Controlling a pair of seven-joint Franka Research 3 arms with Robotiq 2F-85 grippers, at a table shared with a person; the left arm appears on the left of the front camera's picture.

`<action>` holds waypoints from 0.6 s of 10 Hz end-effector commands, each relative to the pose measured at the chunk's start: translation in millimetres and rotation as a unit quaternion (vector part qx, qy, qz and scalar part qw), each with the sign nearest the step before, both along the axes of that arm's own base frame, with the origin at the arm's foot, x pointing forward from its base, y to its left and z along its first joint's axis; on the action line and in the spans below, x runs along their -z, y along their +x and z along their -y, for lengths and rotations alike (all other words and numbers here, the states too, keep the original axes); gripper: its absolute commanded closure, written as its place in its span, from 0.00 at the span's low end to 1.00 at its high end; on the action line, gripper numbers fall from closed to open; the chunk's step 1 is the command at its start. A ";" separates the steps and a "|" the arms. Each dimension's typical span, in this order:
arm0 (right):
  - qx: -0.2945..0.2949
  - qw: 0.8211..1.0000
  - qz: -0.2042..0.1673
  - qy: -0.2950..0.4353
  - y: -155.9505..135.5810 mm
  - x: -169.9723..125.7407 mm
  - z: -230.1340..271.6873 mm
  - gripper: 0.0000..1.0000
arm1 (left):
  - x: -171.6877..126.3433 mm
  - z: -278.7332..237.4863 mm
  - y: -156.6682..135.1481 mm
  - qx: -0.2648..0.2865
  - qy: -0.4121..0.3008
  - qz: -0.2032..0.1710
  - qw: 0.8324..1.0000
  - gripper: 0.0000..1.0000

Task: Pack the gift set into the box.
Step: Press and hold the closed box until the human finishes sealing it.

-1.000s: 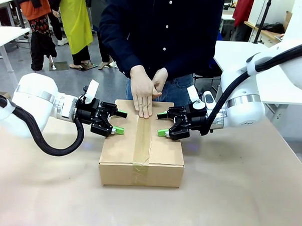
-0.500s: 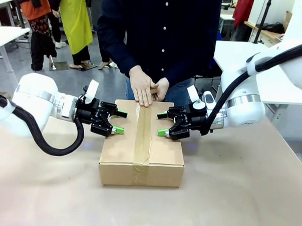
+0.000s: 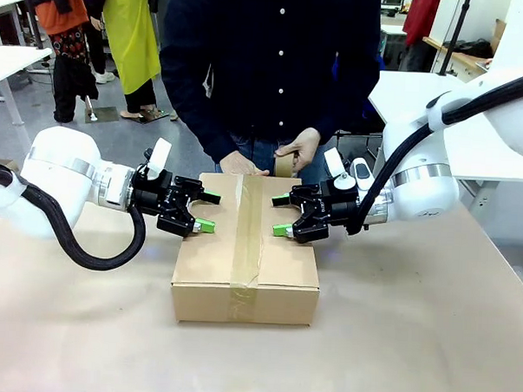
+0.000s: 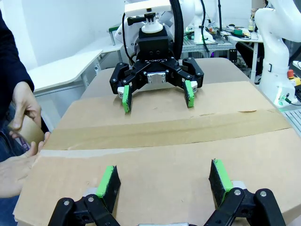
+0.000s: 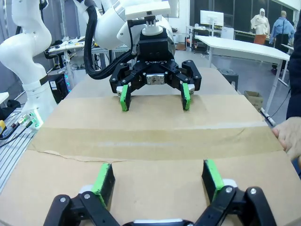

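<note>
The box (image 3: 246,247) is seen closed and taped on the tabletop (image 3: 411,341). The left hand (image 3: 205,212) and right hand (image 3: 281,213) are held wide, empty, above its top. A tape roll (image 3: 285,165) is gripped by the person's hand (image 3: 300,148) at the far edge.

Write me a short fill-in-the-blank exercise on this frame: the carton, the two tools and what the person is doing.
1. The box has its top flaps ____ with a strip of brown tape along the seam.
2. The left tool and right tool both stand ____, green pads over the carton top.
3. The person's hand holds a roll of ____ at the far edge.

Missing words: closed; open; tape
</note>
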State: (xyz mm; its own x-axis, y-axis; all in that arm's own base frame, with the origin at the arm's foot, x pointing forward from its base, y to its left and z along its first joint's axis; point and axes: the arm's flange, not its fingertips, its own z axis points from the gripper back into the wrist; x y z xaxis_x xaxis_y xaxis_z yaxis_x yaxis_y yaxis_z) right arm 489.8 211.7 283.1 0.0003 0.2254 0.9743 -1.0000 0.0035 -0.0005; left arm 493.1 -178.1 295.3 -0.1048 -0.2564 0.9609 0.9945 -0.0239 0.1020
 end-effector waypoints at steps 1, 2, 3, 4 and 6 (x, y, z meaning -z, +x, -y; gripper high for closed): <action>0.004 1.000 0.008 0.002 -1.3 1.8 -0.2 0.00 | 2.3 -1.0 -1.4 0.005 -0.002 0.010 1.000 0.00; 0.004 1.000 0.008 0.002 -1.3 1.8 -0.2 0.00 | 2.3 -1.0 -1.4 0.005 -0.002 0.010 1.000 0.00; 0.004 1.000 0.008 0.002 -1.3 1.8 -0.2 0.00 | 2.3 -1.0 -1.4 0.005 -0.002 0.010 1.000 0.00; 0.004 1.000 0.008 0.002 -1.3 1.8 -0.2 0.00 | 2.3 -1.0 -1.4 0.005 -0.002 0.010 1.000 0.00; 0.004 1.000 0.008 0.002 -1.3 1.8 -0.2 0.00 | 2.3 -1.0 -1.4 0.005 -0.002 0.010 1.000 0.00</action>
State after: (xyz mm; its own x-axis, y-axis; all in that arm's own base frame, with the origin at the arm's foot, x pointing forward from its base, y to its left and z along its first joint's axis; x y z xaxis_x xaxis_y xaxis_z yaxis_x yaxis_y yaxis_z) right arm 489.8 211.6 283.1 0.0004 0.2253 0.9743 -1.0000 0.0037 -0.0005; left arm 493.3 -178.1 295.5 -0.1053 -0.2563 0.9609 0.9944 -0.0238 0.1026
